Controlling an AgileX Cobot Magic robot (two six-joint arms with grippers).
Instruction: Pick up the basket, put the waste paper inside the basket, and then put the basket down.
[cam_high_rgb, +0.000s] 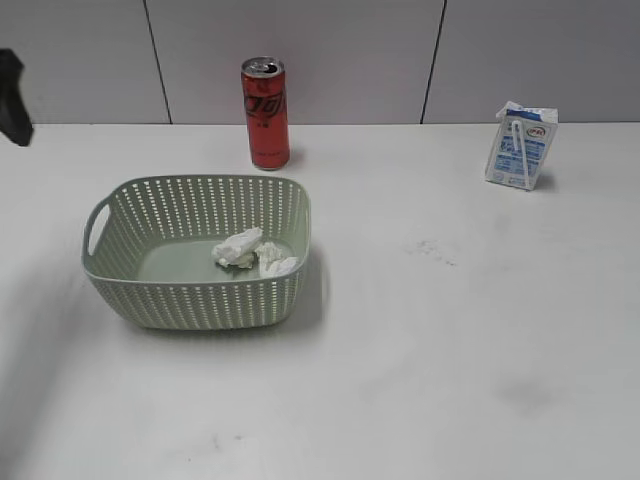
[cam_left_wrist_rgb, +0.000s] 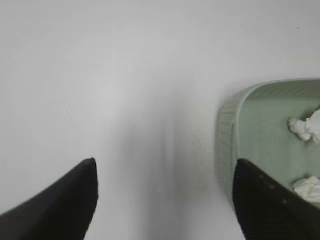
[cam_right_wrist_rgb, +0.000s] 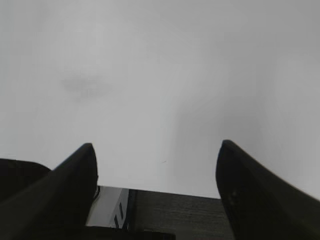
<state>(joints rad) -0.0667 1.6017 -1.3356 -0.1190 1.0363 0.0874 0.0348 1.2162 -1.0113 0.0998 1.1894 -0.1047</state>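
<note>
The sage-green perforated basket (cam_high_rgb: 160, 300) stands on the white table at the left, and its end shows at the right of the left wrist view (cam_left_wrist_rgb: 227, 135). Crumpled white waste paper wads (cam_high_rgb: 240, 247) lie inside it on the bottom, also seen in the left wrist view (cam_left_wrist_rgb: 301, 127). My left gripper (cam_left_wrist_rgb: 165, 172) is open and empty, above bare table just beside the basket's end; a dark part of that arm shows at the exterior view's left edge (cam_high_rgb: 14, 97). My right gripper (cam_right_wrist_rgb: 156, 150) is open and empty over the table's front edge, out of the exterior view.
A red drink can (cam_high_rgb: 265, 113) stands behind the basket near the back wall. A blue-and-white milk carton (cam_high_rgb: 522, 146) stands at the back right. The table's front edge and the dark floor (cam_right_wrist_rgb: 180, 215) show below the right gripper.
</note>
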